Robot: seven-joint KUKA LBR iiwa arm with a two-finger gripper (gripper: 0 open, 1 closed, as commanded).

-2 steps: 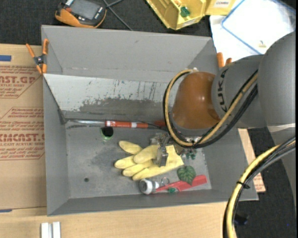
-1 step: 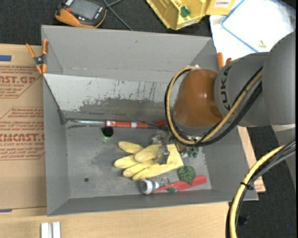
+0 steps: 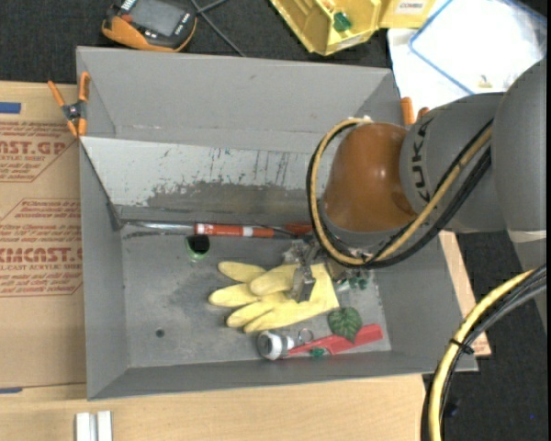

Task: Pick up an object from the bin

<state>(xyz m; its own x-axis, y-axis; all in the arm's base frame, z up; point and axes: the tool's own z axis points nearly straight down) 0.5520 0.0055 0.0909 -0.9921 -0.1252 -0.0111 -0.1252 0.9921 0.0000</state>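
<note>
Front of bin (image 3: 151, 288): 1 red-handled tool (image 3: 338, 342) with silver cap, 1 green leaf-shaped piece (image 3: 344, 322) touching it. Just behind: 1 yellow glove (image 3: 257, 303), mid-floor. Gripper (image 3: 303, 278) sits over the glove's cuff end; jaw state cannot be told. Back wall: 1 orange-red pen (image 3: 230, 231), 1 small green item (image 3: 198, 245).

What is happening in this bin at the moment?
The robot arm reaches in from the right; its gripper is low over the cuff end of a yellow rubber glove in the middle of the bin. The glove lies flat on the floor. A red-handled tool lies beside it, nearer the front wall.
</note>
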